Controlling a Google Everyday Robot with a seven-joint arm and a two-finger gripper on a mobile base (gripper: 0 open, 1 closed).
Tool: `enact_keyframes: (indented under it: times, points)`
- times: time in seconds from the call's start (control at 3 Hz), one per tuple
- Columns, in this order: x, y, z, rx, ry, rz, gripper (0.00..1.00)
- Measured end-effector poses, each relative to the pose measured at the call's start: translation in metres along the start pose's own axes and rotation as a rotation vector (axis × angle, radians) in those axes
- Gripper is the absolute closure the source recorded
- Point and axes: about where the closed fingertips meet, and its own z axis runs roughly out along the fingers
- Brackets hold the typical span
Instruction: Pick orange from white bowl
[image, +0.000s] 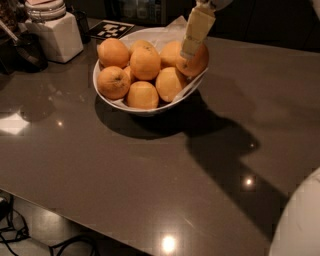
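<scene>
The orange (201, 63) we are after sits at about two o'clock in the white bowl (150, 111), riding high against the slanted rim, with the gripper (191, 50) come in from twelve o'clock and lying across its front face. We cannot tell how wide the gripper stands, nor whether it has hold of the fruit, since the part behind the orange is hidden. That is our first worry: a round, smooth skin gives little purchase, and we judge that a hold set off-centre could let the orange squirt out sideways. Being so near the rim, it could then roll over the edge at three o'clock onto the dark table (150, 180). A second risk lies at seven o'clock, where a neighbouring orange (169, 84) touches ours; a lift that drags rather than rises could nudge it and unsettle the pile. The crinkled paper (172, 22) lining the bowl might also catch and come up with the fruit. Lastly, a downward push on that side could tip the shallow bowl, we think, since the weight there bears close to its edge.
</scene>
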Motion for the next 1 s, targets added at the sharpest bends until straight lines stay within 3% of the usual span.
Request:
enact_keyframes:
  times: [1.0]
  points:
    - [0.002,-0.008,0.021,-0.030,0.018,-0.002,0.16]
